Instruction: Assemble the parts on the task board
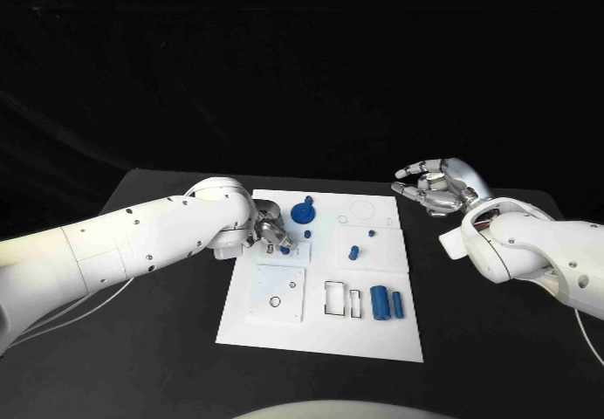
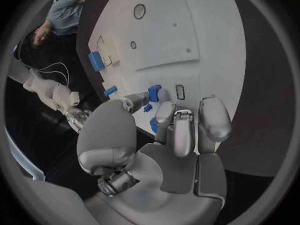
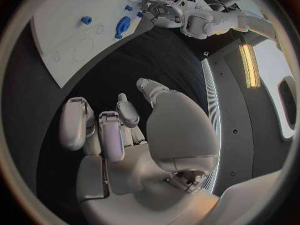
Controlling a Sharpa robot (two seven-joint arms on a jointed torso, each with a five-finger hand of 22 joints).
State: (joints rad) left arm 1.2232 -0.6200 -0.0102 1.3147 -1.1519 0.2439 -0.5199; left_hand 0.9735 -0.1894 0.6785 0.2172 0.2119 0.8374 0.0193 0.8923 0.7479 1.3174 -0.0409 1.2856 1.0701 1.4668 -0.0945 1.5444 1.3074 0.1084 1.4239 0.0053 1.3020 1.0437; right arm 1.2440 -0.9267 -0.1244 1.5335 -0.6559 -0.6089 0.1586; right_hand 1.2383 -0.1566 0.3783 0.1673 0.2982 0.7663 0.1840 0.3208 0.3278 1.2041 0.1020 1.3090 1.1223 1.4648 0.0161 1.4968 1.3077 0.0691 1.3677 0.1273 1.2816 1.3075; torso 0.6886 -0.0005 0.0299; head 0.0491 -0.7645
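Task board (image 1: pixel 330 301) mid-worktop; left robot hand (image 1: pixel 271 231) down among small blue parts (image 1: pixel 285 250), hold unclear; right robot hand (image 1: pixel 435 188) loosely curled, empty, off the board; seat each part squarely, no forcing.

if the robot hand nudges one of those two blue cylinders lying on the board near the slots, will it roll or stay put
Probably roll: the two blue cylinders lie on their sides on the flat white task board, with nothing visibly blocking them sideways. They look rigid and small, so likely light. Their smooth round surface may slip in a loose pinch.
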